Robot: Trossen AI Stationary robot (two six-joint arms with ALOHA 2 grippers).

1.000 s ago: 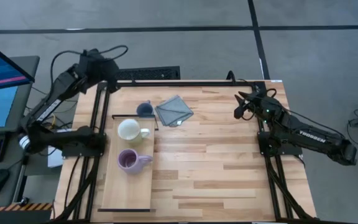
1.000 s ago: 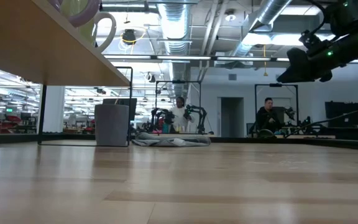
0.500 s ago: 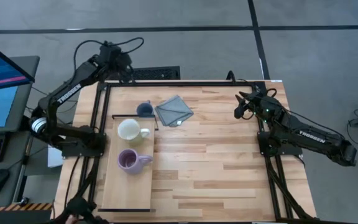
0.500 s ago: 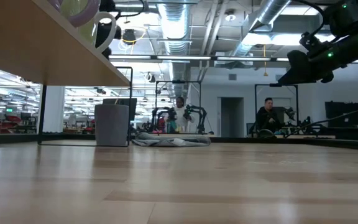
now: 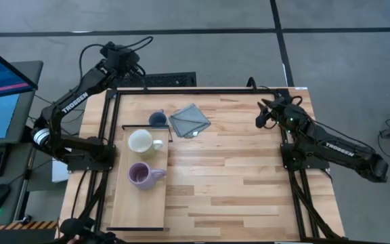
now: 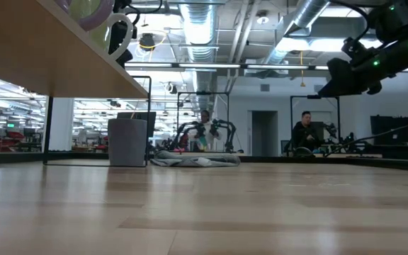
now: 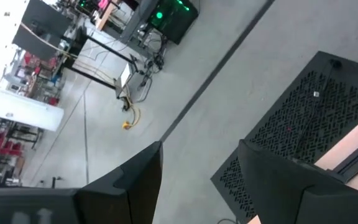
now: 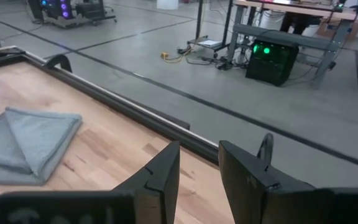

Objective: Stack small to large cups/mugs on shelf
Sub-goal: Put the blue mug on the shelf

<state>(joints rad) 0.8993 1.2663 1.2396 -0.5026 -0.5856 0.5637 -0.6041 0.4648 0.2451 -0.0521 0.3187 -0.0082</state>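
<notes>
Left gripper [image 5: 118, 54] hangs raised beyond the table's far left corner, off the tabletop, its fingers [image 7: 135, 180] spread with a clear gap and nothing between them; its wrist view looks down on concrete floor and a black perforated panel [image 7: 303, 134]. Right gripper [image 5: 261, 113] sits over the far right part of the table [image 5: 235, 169], fingers [image 8: 160, 171] parted a little and empty, well apart from the mugs.

On the shelf [image 5: 137, 203], along the table's left side, the cream mug [image 5: 141, 141] stands near the far end with its handle pointing right, and the purple mug [image 5: 140, 175] stands just nearer, handle also to the right. They are close but apart, not stacked. The grey-blue mug [image 5: 157, 119] stands on the tabletop just past the shelf's far end, touching or just beside the folded grey cloth [image 5: 189, 120].
</notes>
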